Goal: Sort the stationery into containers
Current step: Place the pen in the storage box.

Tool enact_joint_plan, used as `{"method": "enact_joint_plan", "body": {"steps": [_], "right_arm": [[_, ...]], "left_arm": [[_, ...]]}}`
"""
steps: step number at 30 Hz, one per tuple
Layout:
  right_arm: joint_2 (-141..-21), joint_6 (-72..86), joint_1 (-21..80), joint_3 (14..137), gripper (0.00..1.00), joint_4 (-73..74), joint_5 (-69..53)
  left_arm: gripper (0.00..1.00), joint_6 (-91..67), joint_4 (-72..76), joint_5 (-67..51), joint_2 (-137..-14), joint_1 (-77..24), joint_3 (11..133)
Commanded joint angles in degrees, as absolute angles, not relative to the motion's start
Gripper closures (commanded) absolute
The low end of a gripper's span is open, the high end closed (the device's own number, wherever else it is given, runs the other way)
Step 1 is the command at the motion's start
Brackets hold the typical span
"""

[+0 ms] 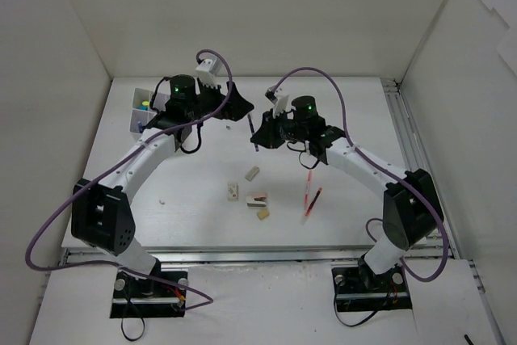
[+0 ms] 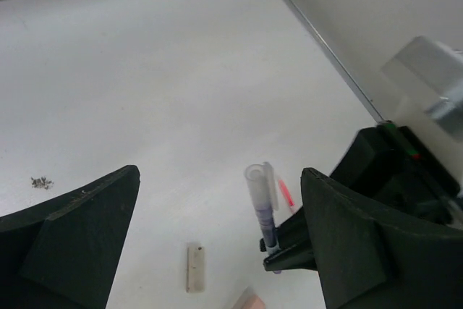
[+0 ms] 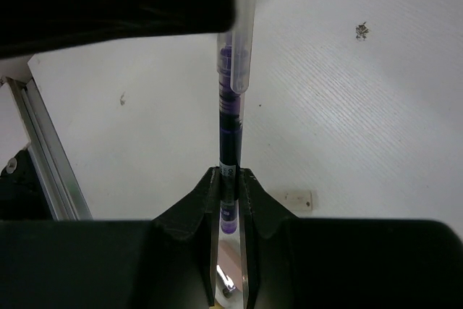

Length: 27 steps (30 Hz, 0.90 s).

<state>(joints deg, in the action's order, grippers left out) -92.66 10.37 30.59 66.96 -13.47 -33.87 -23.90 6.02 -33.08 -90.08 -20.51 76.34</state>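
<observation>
Plainly, the right gripper (image 3: pixel 230 179) is pinched shut on the dark lower end of the clear tube (image 3: pixel 233 77). The tube runs straight out from the fingertips, its see-through end farthest from them. From the top view the tube (image 1: pixel 253 128) hangs over the middle of the table (image 1: pixel 339 103). Its tip does not touch the surface.

The left gripper (image 2: pixel 217 179) is spread wide and holds nothing. In its own camera the tube (image 2: pixel 260 204) stands upright in the gap between the two fingers (image 2: pixel 72 240), nearer the right-hand one and touching neither.

The white box (image 1: pixel 137 121) sits at the far left edge of the table, beside the left arm's wrist, with yellow, green and blue showing in its compartments. Pale erasers (image 1: pixel 233 191) and a pink one (image 1: pixel 257 198) lie together nearer the arm bases. The red pens (image 1: pixel 309 199) lie just to their right, under the right arm.

A metal rail (image 1: pixel 397 119) runs along the table's right edge, well apart from the tube. Walls close in the left, back and right sides. Bare table lies between the grippers and the back wall, and a few dark specks (image 2: pixel 41 182) lie on it.
</observation>
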Motion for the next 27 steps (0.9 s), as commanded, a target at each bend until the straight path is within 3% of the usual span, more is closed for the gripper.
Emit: {"method": "enact_joint_plan", "body": {"steps": [1, 8, 11, 12, 14, 20, 22, 23, 24, 27], "right_arm": [[-89.1, 10.1, 30.9, 70.2, 1.00, -17.6, -34.3], [-91.0, 10.1, 31.8, 72.2, 1.00, -17.0, -33.2], [-91.9, 9.8, 32.3, 73.1, 1.00, -15.6, -30.3], [-92.0, 9.8, 32.3, 73.2, 1.00, -15.6, -28.4], [-91.8, 10.2, 32.5, 72.9, 1.00, -16.2, -26.1], [-92.3, 11.4, 32.6, 73.6, 0.97, -17.2, -21.9], [-92.5, 13.2, 32.4, 74.0, 0.61, -17.0, -20.4], [-92.5, 14.1, 32.3, 73.9, 0.38, -17.1, -19.8], [-92.5, 14.8, 31.9, 74.1, 0.03, -17.1, -19.5], [-91.5, 18.3, 30.6, 73.6, 0.02, -17.5, -21.5]], "left_arm": [[0.14, -23.4, 7.6, -31.6, -91.8, -20.5, 81.1], [0.45, -27.4, 14.7, -38.7, -96.4, -21.6, 81.6], [0.72, -27.7, 13.8, -39.9, -98.3, -22.2, 83.0], [0.87, -28.0, 13.8, -40.3, -98.5, -22.2, 82.8], [1.00, -29.2, 15.6, -41.5, -98.3, -21.7, 82.0], [1.00, -29.3, 19.2, -41.7, -95.1, -21.2, 78.4], [1.00, -28.9, 19.3, -41.0, -93.7, -20.6, 77.8], [1.00, -28.3, 19.2, -40.3, -93.3, -19.9, 77.5], [1.00, -28.0, 19.1, -39.6, -92.4, -18.9, 76.9], [1.00, -26.1, 17.8, -35.0, -91.3, -16.1, 76.9]]}}
